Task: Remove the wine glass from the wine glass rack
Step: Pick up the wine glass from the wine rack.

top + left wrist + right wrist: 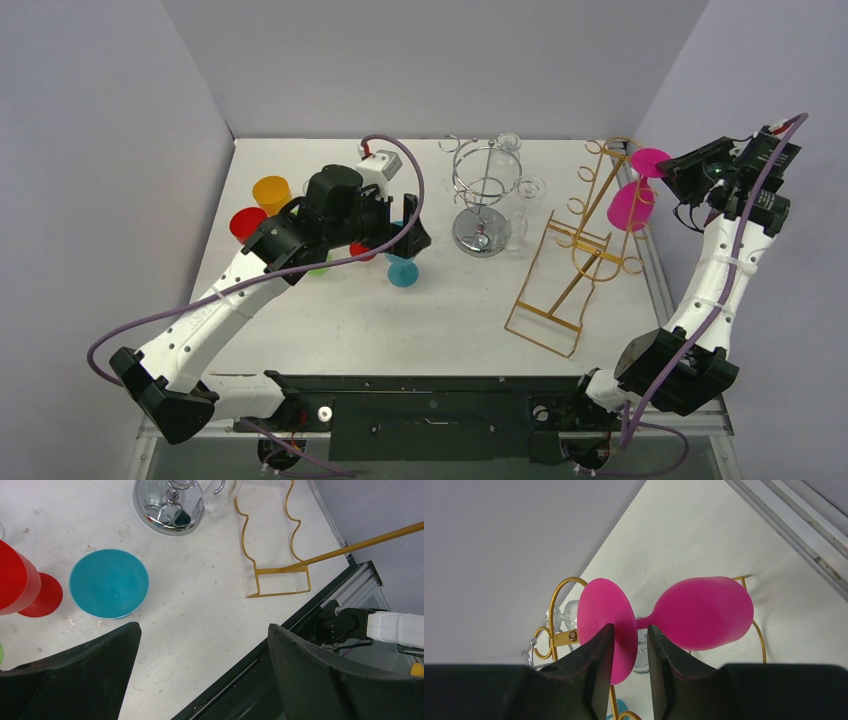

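At the far right of the table (460, 300), close against the right wall (770, 60), the pink wine glass (704, 610) hangs on the upper end of the gold wire rack (570, 262).

Surroundings: a chrome rack (480, 190) stands mid-table, just left of the gold one, with clear glasses (530, 187) on it. Further left are an orange cup (272, 190), a red glass (15, 580) and a teal glass (109, 583), grouped under the left arm. A green item peeks out beside them, too hidden to identify. The gold rack's hoops curl around the pink glass's foot, and a clear glass shows behind its stem in the right wrist view.

Room: bare tabletop lies between the gold rack's base and the near edge. On the right, a metal rail (794, 535) borders the table, leaving only a narrow strip beyond the pink bowl.

End effectors: the left gripper (202, 630) is spread wide and holds nothing; it hangs above the table with the teal glass just beside one finger. The right gripper (630, 630) is level with the pink glass, its fingers (599, 680) only a little apart and bracketing the lower part of the foot disc. The stem runs just past the fingertips toward the bowl. A sliver of gap shows between one finger and the disc, so no clamped hold is seen. Contact on the other side cannot be judged.
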`<state>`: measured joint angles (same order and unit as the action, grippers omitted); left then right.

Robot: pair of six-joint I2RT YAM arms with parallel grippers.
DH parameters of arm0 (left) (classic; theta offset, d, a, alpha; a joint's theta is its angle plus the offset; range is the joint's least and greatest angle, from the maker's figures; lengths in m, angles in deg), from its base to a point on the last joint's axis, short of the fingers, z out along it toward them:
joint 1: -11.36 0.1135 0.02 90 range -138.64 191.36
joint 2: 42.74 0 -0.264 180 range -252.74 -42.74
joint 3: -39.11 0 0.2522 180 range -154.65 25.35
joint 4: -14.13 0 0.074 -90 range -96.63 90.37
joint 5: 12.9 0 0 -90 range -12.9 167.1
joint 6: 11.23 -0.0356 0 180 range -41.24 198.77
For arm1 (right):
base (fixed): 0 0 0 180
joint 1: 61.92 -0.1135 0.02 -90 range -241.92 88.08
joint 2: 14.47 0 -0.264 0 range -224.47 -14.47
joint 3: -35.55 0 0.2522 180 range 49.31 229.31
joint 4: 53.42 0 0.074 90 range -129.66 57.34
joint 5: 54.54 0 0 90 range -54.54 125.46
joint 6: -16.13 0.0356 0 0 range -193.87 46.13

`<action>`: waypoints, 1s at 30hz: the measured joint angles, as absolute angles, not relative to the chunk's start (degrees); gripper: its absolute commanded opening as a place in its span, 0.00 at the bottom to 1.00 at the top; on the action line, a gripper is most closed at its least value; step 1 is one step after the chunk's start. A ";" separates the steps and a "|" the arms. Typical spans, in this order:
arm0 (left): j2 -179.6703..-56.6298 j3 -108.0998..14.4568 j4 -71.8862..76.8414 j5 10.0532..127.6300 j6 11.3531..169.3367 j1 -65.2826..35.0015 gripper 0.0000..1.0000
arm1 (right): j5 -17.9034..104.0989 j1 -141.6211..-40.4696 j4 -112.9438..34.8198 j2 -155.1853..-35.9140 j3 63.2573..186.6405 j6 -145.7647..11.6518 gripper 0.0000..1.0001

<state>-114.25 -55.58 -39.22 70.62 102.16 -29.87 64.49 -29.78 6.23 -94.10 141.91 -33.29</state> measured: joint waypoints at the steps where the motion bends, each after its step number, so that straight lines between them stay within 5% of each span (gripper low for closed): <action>1: -114.25 -55.58 -39.20 70.62 102.18 -29.81 0.96 | 64.41 -29.78 6.23 -94.10 142.11 -33.34 0.24; 30: -114.14 -53.74 -38.30 70.29 102.53 -28.96 0.96 | 63.36 -29.78 4.92 -94.08 144.34 -32.07 0.00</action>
